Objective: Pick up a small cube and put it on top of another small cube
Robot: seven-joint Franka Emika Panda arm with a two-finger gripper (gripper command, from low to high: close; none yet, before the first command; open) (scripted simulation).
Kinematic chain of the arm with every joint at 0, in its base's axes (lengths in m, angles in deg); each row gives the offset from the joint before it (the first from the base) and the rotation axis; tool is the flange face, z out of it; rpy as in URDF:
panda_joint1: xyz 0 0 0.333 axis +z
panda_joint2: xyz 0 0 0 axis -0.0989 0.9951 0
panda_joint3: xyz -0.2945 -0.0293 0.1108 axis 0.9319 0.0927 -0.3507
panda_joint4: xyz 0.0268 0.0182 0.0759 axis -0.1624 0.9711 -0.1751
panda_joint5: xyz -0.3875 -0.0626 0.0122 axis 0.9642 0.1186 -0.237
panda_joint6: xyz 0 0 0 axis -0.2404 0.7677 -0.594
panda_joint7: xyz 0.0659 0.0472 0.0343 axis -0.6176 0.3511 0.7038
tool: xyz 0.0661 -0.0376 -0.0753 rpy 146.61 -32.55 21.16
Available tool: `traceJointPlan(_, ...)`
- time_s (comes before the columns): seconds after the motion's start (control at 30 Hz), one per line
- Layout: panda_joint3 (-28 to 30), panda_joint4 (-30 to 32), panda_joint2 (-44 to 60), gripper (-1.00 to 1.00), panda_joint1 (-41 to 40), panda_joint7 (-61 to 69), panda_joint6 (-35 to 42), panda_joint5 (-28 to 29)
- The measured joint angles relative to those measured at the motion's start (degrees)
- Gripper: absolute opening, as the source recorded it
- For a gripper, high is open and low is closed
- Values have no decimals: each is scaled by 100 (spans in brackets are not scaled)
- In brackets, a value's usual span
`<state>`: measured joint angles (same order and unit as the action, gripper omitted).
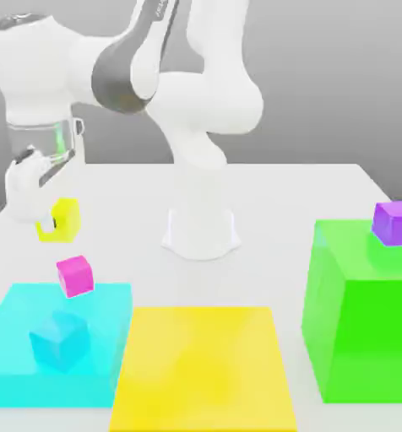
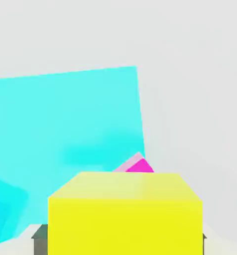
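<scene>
White fingers of the gripper (image 1: pixel 46 221) are closed on the small yellow cube (image 1: pixel 66 220), one against each of two opposite sides, so the end effector is holding it. The cube has no long axis, its edges looking about equal; it sits square between the fingers, a flat face toward the hand camera, and in the exterior view it stands nearly upright with a vertical edge between two visible side faces. Taking the large cyan block (image 1: pixel 10 354) as the landmark, the held cube appears beyond its far edge in the exterior view. The magenta cube (image 1: pixel 75 276) overlaps that same far edge in the exterior view, looking slightly tilted; whether it touches the block I cannot tell. On top of the cyan block is a small cyan cube (image 1: pixel 61 340), turned at an angle to the block's edges. Just beside the block, on the exterior view's right, lies the large flat yellow block (image 1: pixel 200 367). Only slightly apart from it on that side stands the tall green block (image 1: pixel 365 329), with a purple cube (image 1: pixel 396 223) on top. The arm's white base (image 1: pixel 200 232) rises from the pale table (image 1: pixel 297 194) beyond the cyan block, toward the exterior view's right.
</scene>
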<state>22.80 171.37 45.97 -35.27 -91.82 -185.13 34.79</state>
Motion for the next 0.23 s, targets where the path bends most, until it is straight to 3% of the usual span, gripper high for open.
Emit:
traceJointPlan(0.1,51,158,550,-100,21,10,-707,-26)
traceJointPlan(0.13,65,200,733,100,33,25,-931,-45)
traceJointPlan(0.23,65,200,733,100,33,25,-931,-45)
